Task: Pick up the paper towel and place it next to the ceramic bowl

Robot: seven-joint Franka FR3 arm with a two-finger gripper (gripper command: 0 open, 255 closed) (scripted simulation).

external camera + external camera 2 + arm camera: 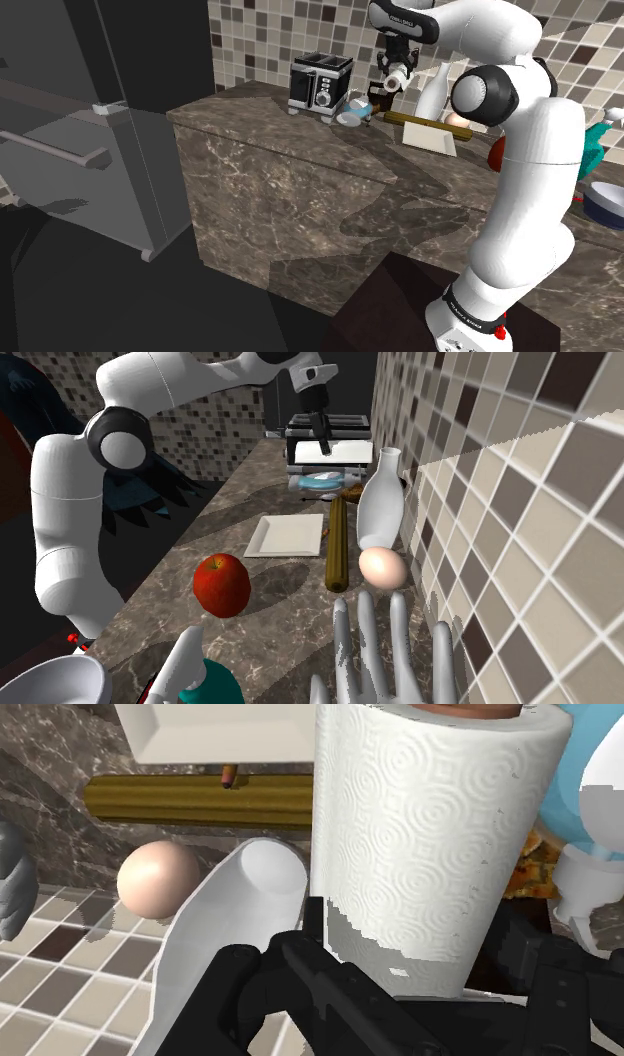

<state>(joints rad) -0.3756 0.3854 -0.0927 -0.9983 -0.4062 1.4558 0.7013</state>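
Clasps a white embossed paper towel [430, 834] in the black hand [430, 989], fingers [300, 964] pressed to the roll on either side; holds it raised clear of the dark marbled surface [280, 170], before a tiled wall [270, 30]; in the shoulder view, hangs above and to the right of a pale blue bowl [355, 108], itself just right of a black and silver toaster [320, 82]; in the second exterior view, sits in front of the toaster and above the bowl; past the roll in the wrist view, a white bottle [230, 934] near the fingers, an egg [158, 879] beside it, a brown rolling pin [200, 801] beyond those, then a white square plate [220, 729]; nearer the second exterior camera, a red apple [222, 584] on the surface, apart from the plate
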